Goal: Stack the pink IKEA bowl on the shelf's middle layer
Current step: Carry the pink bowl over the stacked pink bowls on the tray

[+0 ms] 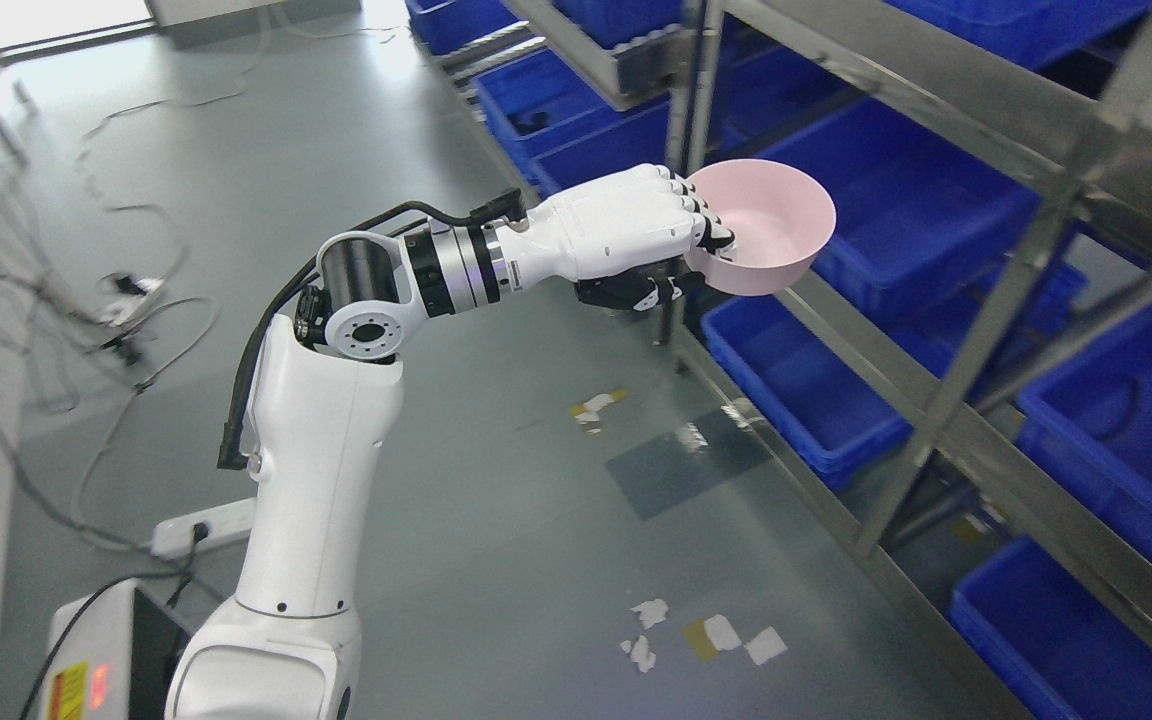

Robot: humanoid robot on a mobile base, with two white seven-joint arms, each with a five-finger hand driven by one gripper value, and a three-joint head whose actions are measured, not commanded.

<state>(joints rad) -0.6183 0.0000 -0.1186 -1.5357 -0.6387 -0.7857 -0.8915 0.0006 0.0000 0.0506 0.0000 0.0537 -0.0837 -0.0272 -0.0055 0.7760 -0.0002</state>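
The left hand (676, 235) is gripping the pink bowl (766, 225) by its near rim, fingers curled over the edge, and holding it in the air just in front of the metal shelf (946, 420), level with a row of blue bins (896, 195). The pickup looks done; the bowl is not yet resting on any layer, so placing and releasing are what remain.

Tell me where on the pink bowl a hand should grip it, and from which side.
Grip the pink bowl at its thin open rim, coming from the aisle side, as the left hand does now: fingers over the lip, thumb under the wall. That side faces away from the shelf.
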